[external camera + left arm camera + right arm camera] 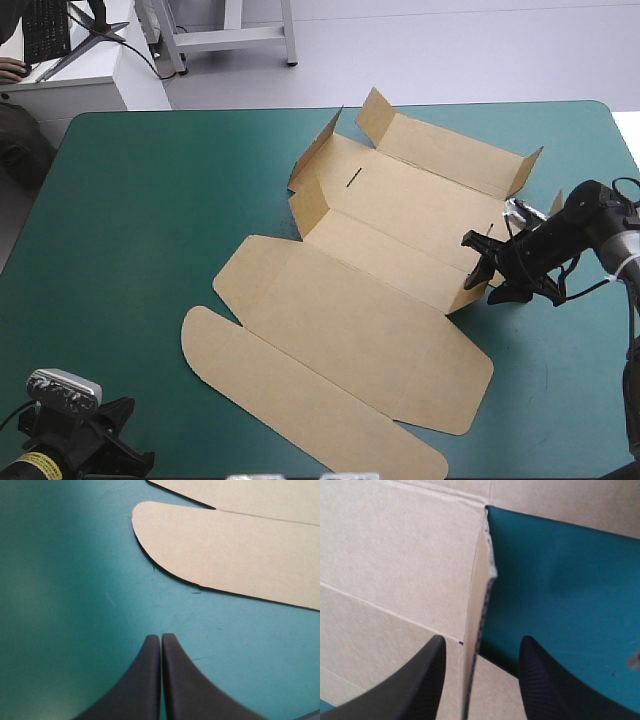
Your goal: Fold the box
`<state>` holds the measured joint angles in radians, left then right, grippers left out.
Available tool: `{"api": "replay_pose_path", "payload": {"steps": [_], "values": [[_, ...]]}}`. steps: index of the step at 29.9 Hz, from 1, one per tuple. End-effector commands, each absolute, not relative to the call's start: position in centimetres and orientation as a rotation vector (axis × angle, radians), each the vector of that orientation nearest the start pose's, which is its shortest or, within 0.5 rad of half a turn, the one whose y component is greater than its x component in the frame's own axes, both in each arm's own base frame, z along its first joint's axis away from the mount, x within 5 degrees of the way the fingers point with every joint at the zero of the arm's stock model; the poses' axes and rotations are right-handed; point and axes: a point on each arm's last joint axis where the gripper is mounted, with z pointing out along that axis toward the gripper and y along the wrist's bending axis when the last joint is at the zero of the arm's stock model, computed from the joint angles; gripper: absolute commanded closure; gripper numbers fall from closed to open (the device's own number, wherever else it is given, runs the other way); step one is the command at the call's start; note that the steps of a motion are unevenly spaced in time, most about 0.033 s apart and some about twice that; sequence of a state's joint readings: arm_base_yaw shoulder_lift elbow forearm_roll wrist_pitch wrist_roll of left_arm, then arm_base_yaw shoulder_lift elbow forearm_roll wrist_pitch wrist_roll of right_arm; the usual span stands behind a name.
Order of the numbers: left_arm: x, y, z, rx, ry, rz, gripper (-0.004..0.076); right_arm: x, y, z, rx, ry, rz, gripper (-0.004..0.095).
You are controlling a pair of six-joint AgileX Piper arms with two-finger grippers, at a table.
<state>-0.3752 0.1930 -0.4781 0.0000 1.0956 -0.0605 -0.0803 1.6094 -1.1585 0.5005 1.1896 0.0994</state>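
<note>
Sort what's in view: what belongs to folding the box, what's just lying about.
Belongs to the job: the box, lid flat, far walls raised; the right hand, open astride a side flap; the left hand, shut, off the box.
Just there: the teal-green cover under it all.

The box [380, 330] lies in the middle of the table [150, 230], its rounded flap [290, 400] toward the near edge. The right gripper [487, 268] is at the box's right side, with a standing side flap [479, 595] between its parted fingers. The left gripper [161, 637] is at the near left corner, apart from the box.
</note>
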Motion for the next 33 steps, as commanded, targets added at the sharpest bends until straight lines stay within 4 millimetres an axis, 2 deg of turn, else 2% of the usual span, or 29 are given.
{"api": "replay_pose_path", "payload": {"steps": [1, 9, 18, 21, 25, 33], "values": [[2.63, -1.04, 27.79, 0.345, 2.205, -0.244, 0.0734, 30.32, 2.08, 27.47, 0.586, 2.871, 0.797, 0.0482], [2.63, -1.04, 27.79, 0.345, 2.205, -0.244, 0.0734, 30.56, 1.92, 27.23, 0.600, 2.860, 0.773, 0.0490], [2.63, -1.04, 27.79, 0.345, 2.205, -0.244, 0.0734, 30.68, 2.07, 26.89, 0.687, 2.870, 0.786, 0.0608], [2.63, -1.04, 27.79, 0.345, 2.205, -0.244, 0.0734, 30.67, 2.04, 26.87, 0.684, 2.872, 0.779, 0.0703], [2.63, -1.04, 27.79, 0.345, 2.205, -0.244, 0.0734, 30.68, 2.06, 26.88, 0.698, 2.870, 0.784, 0.0927], [2.63, -1.04, 27.79, 0.345, 2.205, -0.244, 0.0734, 30.71, 2.02, 26.87, 0.685, 2.868, 0.777, 0.0922]]}}
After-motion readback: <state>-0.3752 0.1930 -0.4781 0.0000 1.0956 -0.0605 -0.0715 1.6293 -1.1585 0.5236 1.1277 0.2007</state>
